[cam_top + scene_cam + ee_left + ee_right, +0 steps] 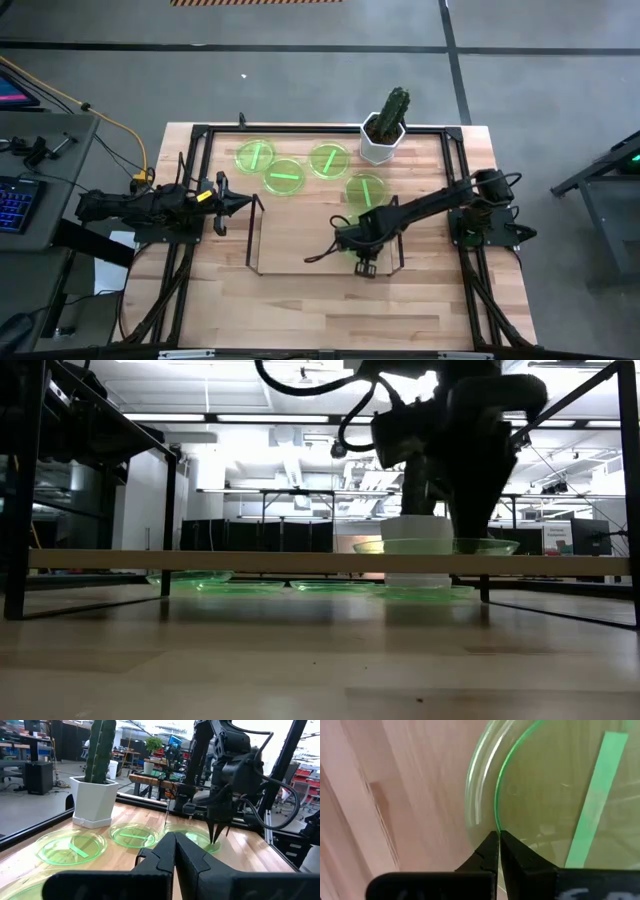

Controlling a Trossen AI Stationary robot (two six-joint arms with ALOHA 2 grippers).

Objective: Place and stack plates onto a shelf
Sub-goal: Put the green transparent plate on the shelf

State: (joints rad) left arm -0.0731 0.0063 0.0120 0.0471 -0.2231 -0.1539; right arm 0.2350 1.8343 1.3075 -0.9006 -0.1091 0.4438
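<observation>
My right gripper points down over the right part of the shelf, shut on one green plate. That plate lies level at the shelf's wood-coloured surface. Several more green plates sit flat on the table behind the shelf. My left gripper is shut and touches nothing. It hovers at the shelf's left end, and its wrist view looks across toward the right arm. My right gripper pinches the plate's rim between its two fingertips, coming from above and pointing down. The plate stays level with its underside at the shelf surface. I cannot tell whether it rests there or hangs just clear.
A white pot with a cactus stands at the table's far edge, right of the loose plates. A black metal frame borders the table. The shelf's wire end frames stand upright. Bare wood lies along the near edge.
</observation>
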